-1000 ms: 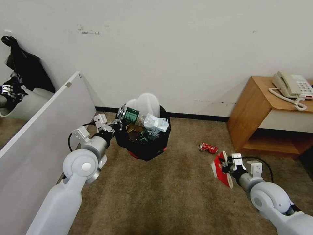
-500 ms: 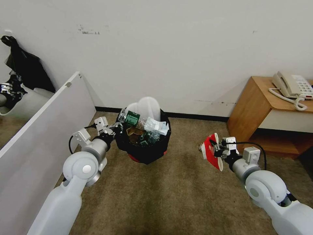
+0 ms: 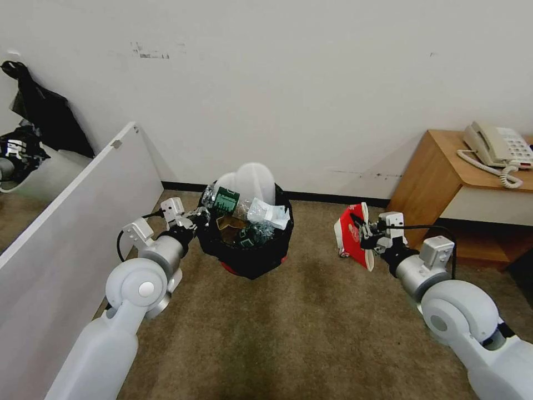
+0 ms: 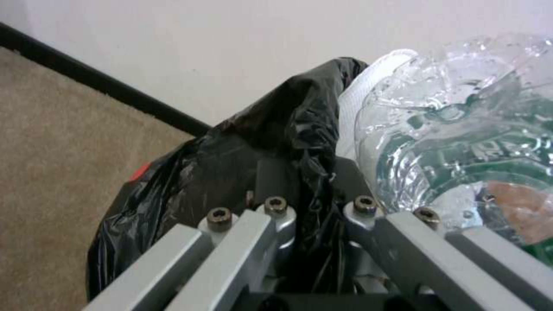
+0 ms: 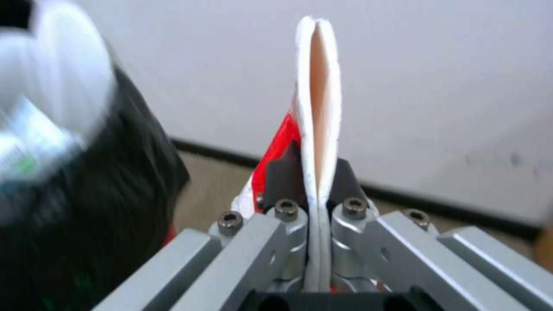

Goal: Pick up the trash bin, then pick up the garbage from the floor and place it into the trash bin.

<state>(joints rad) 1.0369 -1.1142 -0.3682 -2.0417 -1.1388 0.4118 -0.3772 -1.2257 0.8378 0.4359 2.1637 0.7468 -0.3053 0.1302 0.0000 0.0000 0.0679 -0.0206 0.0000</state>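
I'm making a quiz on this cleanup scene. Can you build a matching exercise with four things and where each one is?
Things:
1. red-white carton
2. trash bin
3. telephone
4. clear bottle

Places:
A. on the wooden table
B. pinched in the right gripper
C. sticking out of the bin's top
D. rim gripped by the left gripper

Pairs: 1-B, 2-D, 3-A, 4-C
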